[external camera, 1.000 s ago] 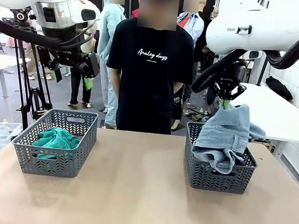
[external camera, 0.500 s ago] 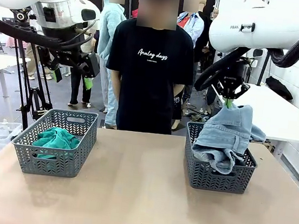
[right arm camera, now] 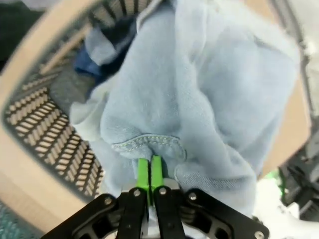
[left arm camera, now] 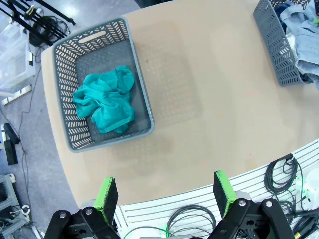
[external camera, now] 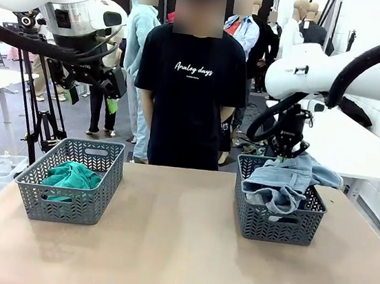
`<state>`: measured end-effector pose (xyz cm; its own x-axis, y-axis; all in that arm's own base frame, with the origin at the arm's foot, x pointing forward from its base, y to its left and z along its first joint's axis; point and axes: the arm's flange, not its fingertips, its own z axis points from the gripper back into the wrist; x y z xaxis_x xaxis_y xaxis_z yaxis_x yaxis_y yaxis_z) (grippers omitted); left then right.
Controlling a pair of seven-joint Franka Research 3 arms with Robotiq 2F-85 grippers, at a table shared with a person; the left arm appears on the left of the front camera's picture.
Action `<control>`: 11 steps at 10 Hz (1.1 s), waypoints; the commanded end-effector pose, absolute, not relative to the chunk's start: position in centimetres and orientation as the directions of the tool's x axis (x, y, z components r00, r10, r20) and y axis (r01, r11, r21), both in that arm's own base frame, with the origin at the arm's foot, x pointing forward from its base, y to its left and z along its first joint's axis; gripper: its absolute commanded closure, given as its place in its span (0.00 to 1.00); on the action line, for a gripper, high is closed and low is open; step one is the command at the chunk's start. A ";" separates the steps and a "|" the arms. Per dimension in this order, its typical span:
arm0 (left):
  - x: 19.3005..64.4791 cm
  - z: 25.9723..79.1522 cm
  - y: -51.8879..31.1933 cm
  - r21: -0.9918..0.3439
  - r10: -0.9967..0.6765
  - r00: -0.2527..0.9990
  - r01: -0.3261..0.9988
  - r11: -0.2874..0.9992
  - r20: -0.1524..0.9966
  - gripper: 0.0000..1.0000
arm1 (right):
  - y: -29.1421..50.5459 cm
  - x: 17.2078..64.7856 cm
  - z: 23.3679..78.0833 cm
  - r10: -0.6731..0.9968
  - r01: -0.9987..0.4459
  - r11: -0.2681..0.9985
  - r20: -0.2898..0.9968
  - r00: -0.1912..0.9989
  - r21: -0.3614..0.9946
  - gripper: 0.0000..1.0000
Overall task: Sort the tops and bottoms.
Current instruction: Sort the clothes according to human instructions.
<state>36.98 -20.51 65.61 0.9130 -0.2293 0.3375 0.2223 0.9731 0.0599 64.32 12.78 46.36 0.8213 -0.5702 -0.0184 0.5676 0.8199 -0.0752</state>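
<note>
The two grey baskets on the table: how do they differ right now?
The left basket holds one teal-green garment lying low inside; the right basket is heaped with light blue denim shorts spilling over its rim. The right gripper pinches that denim. Both baskets are grey, same pattern.

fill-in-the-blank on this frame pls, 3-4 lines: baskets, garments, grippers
1. The teal-green garment lies in the basket on the robot's ____ side.
2. The right gripper is shut on the light blue denim ____.
3. The left gripper, above the table, has its jaws ____.
4. The person in the black T-shirt stands at the ____ side of the table.

Missing words: left; shorts; open; far
</note>
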 end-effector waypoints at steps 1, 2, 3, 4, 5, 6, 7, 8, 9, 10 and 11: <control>37.0 65.8 -20.3 0.059 -0.227 0.915 0.220 0.974 0.334 0.00 | 13.6 65.4 44.7 -0.525 0.519 0.851 -0.108 0.844 -0.085 1.00; 37.0 65.8 -20.3 0.059 -0.227 0.915 0.220 0.974 0.334 0.00 | 14.1 65.7 43.1 -0.513 0.502 0.858 -0.150 0.845 -0.107 1.00; 37.0 65.8 -20.3 0.059 -0.227 0.915 0.220 0.974 0.334 0.00 | 14.8 66.2 41.0 -0.496 0.477 0.868 -0.191 0.847 -0.139 1.00; 37.0 65.8 -20.3 0.059 -0.227 0.915 0.220 0.974 0.334 0.00 | 15.1 66.6 39.7 -0.487 0.460 0.873 -0.219 0.846 -0.163 1.00; 37.0 65.8 -20.3 0.059 -0.227 0.915 0.220 0.974 0.334 0.00 | 15.1 66.7 39.4 -0.485 0.456 0.874 -0.222 0.846 -0.170 1.00; 37.0 65.8 -20.3 0.059 -0.227 0.915 0.220 0.974 0.334 0.00 | 15.2 66.5 40.2 -0.476 0.451 0.878 -0.186 0.860 -0.163 1.00; 37.0 65.8 -20.3 0.059 -0.227 0.915 0.220 0.974 0.334 0.00 | 15.3 66.1 41.6 -0.446 0.426 0.892 -0.149 0.882 -0.149 1.00; 37.0 65.8 -20.3 0.059 -0.227 0.915 0.220 0.974 0.334 0.00 | 15.5 65.5 43.1 -0.422 0.407 0.903 -0.107 0.900 -0.135 1.00; 37.0 65.8 -20.3 0.059 -0.227 0.915 0.220 0.974 0.334 0.00 | 15.8 64.7 44.2 -0.412 0.400 0.907 -0.077 0.908 -0.130 1.00; 37.0 65.8 -20.3 0.059 -0.227 0.915 0.220 0.974 0.334 0.00 | 16.0 64.3 45.2 -0.407 0.398 0.909 -0.049 0.912 -0.127 1.00; 37.0 65.8 -20.3 0.059 -0.227 0.915 0.220 0.974 0.334 0.00 | 16.3 64.0 45.8 -0.395 0.386 0.912 -0.039 0.918 -0.134 1.00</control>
